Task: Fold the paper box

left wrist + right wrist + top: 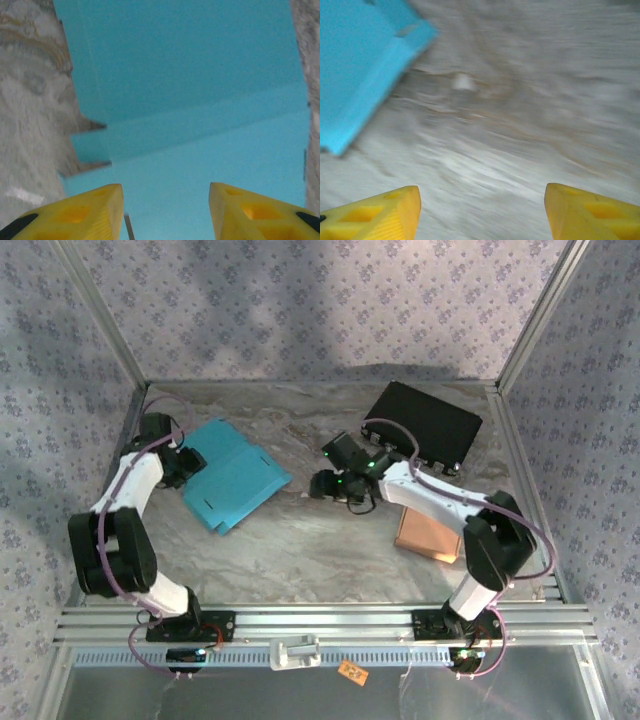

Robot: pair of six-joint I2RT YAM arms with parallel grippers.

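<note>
Table (300, 540): We see a marbled grey top walled in by patterned panels. Its near edge is cut off by the metal rail where both arms are bolted.

Paper box (232, 478): Bright blue and lying flat and unfolded on the left half of the table. Its creases and side tabs show in the left wrist view, but its far edges run out of that frame.

Black case (425, 423): Sits at the back right, well apart from the paper box.

Brown box (428, 533): Near the right edge, partly hidden under the right arm (440, 502), so we cannot make out its full shape.

Left gripper (165, 192): About half open, holding nothing, low over the paper box's left edge. We cannot tell whether it touches the sheet.

Right gripper (481, 192): Spread wide, holding nothing, over bare table near the centre. Its view is blurred, with a corner of the paper box at upper left.
</note>
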